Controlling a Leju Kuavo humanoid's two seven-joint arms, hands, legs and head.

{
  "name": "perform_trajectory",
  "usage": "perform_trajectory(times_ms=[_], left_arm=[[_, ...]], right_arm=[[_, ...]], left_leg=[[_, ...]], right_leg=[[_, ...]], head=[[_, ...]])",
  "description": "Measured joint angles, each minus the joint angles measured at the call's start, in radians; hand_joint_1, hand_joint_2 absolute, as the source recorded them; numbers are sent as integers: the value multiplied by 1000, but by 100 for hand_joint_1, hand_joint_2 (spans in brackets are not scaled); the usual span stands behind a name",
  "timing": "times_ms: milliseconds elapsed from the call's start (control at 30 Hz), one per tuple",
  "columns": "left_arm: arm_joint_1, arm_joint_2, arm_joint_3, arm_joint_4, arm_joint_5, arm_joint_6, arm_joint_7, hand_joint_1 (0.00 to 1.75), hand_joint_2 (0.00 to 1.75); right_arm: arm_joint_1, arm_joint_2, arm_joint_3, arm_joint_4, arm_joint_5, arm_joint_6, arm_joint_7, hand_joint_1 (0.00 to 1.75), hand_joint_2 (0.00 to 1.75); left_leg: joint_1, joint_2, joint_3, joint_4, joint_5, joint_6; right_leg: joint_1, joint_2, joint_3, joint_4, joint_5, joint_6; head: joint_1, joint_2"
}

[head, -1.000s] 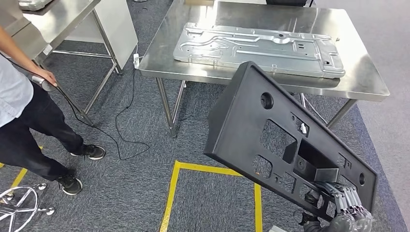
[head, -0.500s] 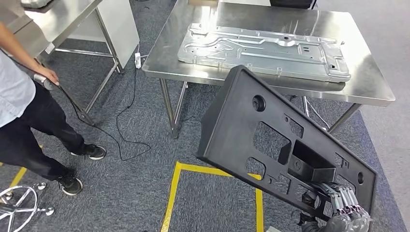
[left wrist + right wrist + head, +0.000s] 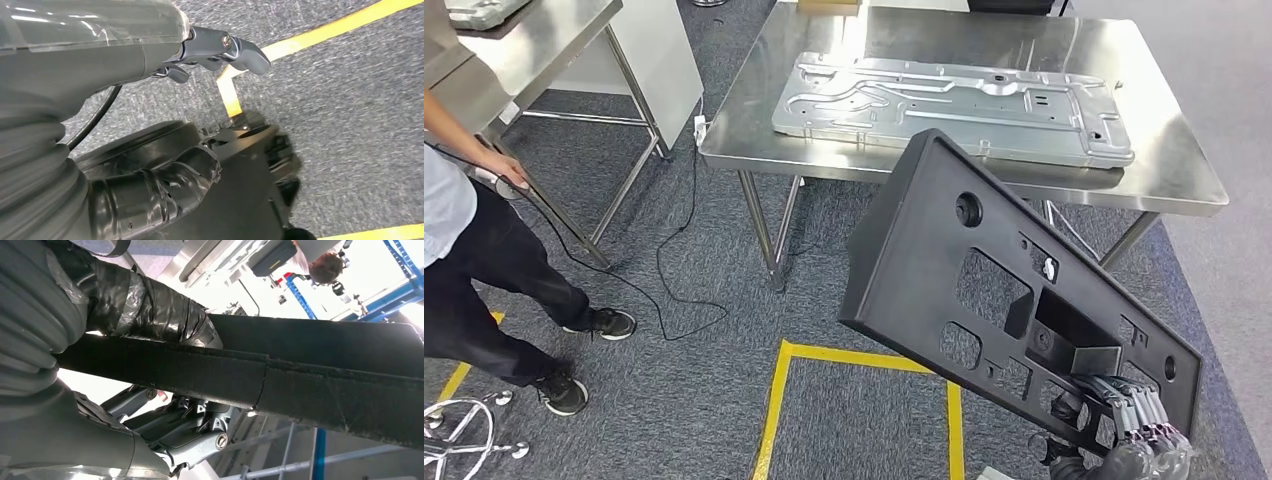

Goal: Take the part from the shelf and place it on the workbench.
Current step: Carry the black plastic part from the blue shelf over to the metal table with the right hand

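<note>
Since half a second ago my whole head view has swung a little, so the workbench (image 3: 1164, 185) and floor sit differently in frame; that is the camera, not the things. Against the right hand the part keeps the same tilt and the same grip point.

Largest is the steel workbench, running across the top of my view, its near edge just beyond the part's upper end. On it lies a big pressed metal panel (image 3: 944, 100), flat, spanning most of the top from the left edge toward the right, clear of the near edge.

Next is the black plastic part (image 3: 934, 260), a long plate with cut-outs and a boxed recess. It is off any surface, held in the air in front of the workbench, tilted, its high end toward the workbench's near edge and its low end down at my right.

A person (image 3: 464, 250) stands at the far left by a second steel table (image 3: 554, 40), one hand on a dark cable. Yellow tape lines (image 3: 784, 400) mark the carpet below the part.

My right hand (image 3: 1139, 435) is clamped on the part's low end; in the right wrist view its thumb (image 3: 165, 315) presses one face of the edge and the fingers (image 3: 195, 437) the other.

My left hand (image 3: 210, 50) hangs over the carpet, holding nothing, fingers loosely curled but not closed.
</note>
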Motion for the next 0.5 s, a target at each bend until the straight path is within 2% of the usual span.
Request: perform_trajectory(times_ms=[67,133,167,233,267,300,333,367,433,467,500], left_arm=[[-1,0,0,0,0,0,0,0,175],[0,1,0,0,-1,0,0,0,175],[0,1,0,0,-1,0,0,0,175],[-2,1,0,0,-2,0,-1,0,175],[-2,1,0,0,-3,0,-1,0,175],[-2,1,0,0,-5,0,-1,0,175],[-1,1,0,0,-6,-1,-1,0,175],[-1,1,0,0,-7,-2,-1,0,175],[1,1,0,0,-7,-6,-2,0,175],[0,1,0,0,-8,-8,-2,0,175],[-1,1,0,0,-8,-9,-3,0,175]], right_arm=[[-2,0,2,1,0,0,1,175,175],[-3,-1,4,2,2,0,1,175,175],[-4,-1,5,2,2,0,2,175,175],[-6,-2,5,2,2,0,2,175,175],[-7,-2,5,3,2,0,2,175,175],[-7,-4,5,4,1,0,2,175,175],[-7,-5,5,6,1,0,2,175,175],[-7,-6,5,7,0,0,2,175,175],[-7,-7,5,7,0,0,2,175,175],[-8,-7,5,8,0,0,2,175,175],[-9,-7,5,8,0,0,2,175,175]], left_leg=[[-5,0,8,-19,-2,6],[0,0,15,-30,2,17],[3,0,20,-37,4,23],[6,2,27,-45,4,32],[6,2,29,-45,2,34],[5,2,31,-45,-1,34],[5,2,35,-44,-5,34],[6,1,40,-44,-10,32],[7,0,54,-42,-22,25],[6,-1,59,-40,-29,20],[5,-1,62,-39,-36,13]], right_leg=[[0,0,1,-1,-2,11],[0,-1,2,2,-8,22],[0,-1,-5,20,-20,26],[-3,-3,-53,117,-68,34],[-5,-3,-91,184,-95,38],[-8,-3,-125,240,-110,41],[-10,-3,-147,267,-106,44],[-13,-3,-149,256,-81,46],[-18,-5,-102,140,-1,48],[-17,-6,-74,77,25,46],[-16,-7,-54,34,37,42]], head=[[0,0],[0,0],[0,0],[2,0],[1,0],[1,0],[1,0],[1,0],[2,0],[2,0],[2,0]])
